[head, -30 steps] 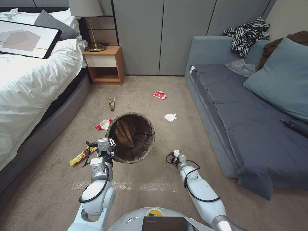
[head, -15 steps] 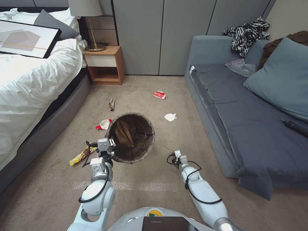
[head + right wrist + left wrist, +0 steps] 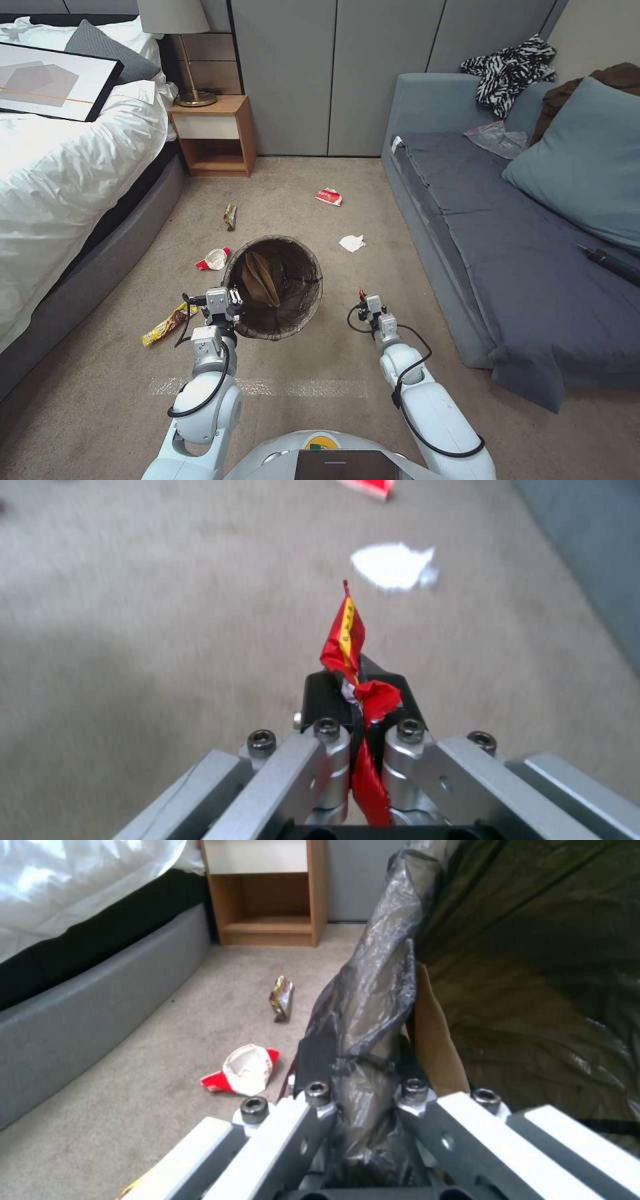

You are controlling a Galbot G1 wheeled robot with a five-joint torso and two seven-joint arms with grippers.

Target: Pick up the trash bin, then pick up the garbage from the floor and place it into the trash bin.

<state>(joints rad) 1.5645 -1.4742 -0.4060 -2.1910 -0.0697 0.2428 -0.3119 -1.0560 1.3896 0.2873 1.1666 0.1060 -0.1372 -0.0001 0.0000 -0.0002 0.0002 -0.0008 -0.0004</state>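
Right claw (image 3: 364, 298) advanced, pinching red wrapper (image 3: 352, 645); carpet (image 3: 373, 360) open.

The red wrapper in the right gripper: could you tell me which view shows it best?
The right wrist view: the red wrapper stands close-up, pinched between the right gripper fingers. The head view gives a tiny red speck at that gripper's tip.

one trash bin (image 3: 273, 287), five floor scraps, one wrapper (image 3: 350, 640) held

You had a red-and-yellow wrapper (image 3: 352, 645) pinched, black bag (image 3: 273, 287) lining the bin, white tissue (image 3: 352, 243) at 1 o'clock, zebra-striped cloth (image 3: 510, 70) on the grey-blue sofa (image 3: 467, 220).
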